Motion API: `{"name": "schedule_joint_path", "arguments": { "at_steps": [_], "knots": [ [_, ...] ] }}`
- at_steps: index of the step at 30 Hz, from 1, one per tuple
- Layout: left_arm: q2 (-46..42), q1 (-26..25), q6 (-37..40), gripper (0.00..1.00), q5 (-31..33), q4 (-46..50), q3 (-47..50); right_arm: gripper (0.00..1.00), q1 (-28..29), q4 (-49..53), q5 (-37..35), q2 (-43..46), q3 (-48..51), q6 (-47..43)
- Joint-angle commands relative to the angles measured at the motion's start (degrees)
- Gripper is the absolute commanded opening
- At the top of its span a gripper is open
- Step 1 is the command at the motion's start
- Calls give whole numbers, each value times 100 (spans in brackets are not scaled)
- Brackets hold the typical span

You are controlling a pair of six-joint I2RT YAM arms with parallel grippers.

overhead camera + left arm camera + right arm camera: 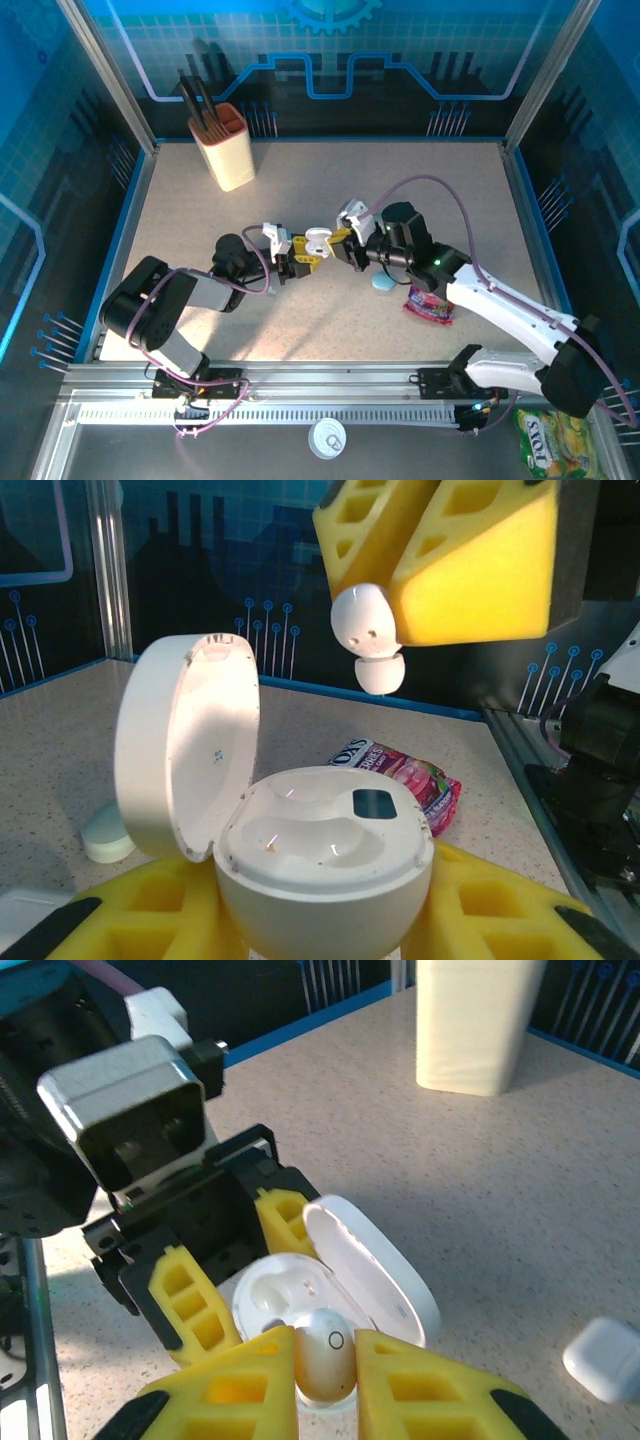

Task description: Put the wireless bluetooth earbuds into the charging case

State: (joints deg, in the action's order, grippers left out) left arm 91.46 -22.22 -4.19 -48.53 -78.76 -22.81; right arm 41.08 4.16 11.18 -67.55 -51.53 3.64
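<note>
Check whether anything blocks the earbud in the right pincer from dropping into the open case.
Nothing visible does. The earbud, pinched in the right pincer, hangs above the charging case held by the left pincer; its lid is swung back to one side and the wells look empty.

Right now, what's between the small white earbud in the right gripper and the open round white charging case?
Nothing, just air: left wrist view shows the small white plastic earbud hanging from the right gripper above the open round white charging case.
</note>
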Motion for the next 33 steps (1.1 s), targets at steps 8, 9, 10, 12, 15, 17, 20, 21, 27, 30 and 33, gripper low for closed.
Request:
{"name": "schedule_joint_path", "arguments": {
  "at_steps": [8,9,10,12,15,17,20,21,27,30,33],
  "knots": [
    [-142,43,7,37,-159,-157,-84,17,85,-148,5,-424,-201,-237],
    [-153,42,37,37,-146,-155,-79,18,72,-157,18,-442,-183,-241],
    [-152,42,46,37,-139,-157,-88,17,67,-169,9,-464,-160,-229],
    [-146,46,38,37,-151,-153,-99,17,45,-157,2,-506,-139,-225],
    [-151,42,32,37,-144,-154,-94,18,23,-114,-24,-574,-132,-255],
    [-164,42,32,37,-131,-155,-93,17,11,-79,-28,-597,-144,-277],
    [-155,47,36,36,-106,-156,-103,17,2,-43,-28,-610,-139,-288],
    [-150,42,45,37,-94,-156,-103,17,-12,-30,-28,-619,-139,-297],
    [-175,77,76,36,24,-157,-63,17,-21,162,-170,-611,-109,-290],
    [-164,95,94,36,45,-153,-42,17,-33,195,-164,-545,-103,-250],
    [-137,96,102,36,45,-157,-46,17,-31,188,-101,-505,-128,-225]
  ]
}}
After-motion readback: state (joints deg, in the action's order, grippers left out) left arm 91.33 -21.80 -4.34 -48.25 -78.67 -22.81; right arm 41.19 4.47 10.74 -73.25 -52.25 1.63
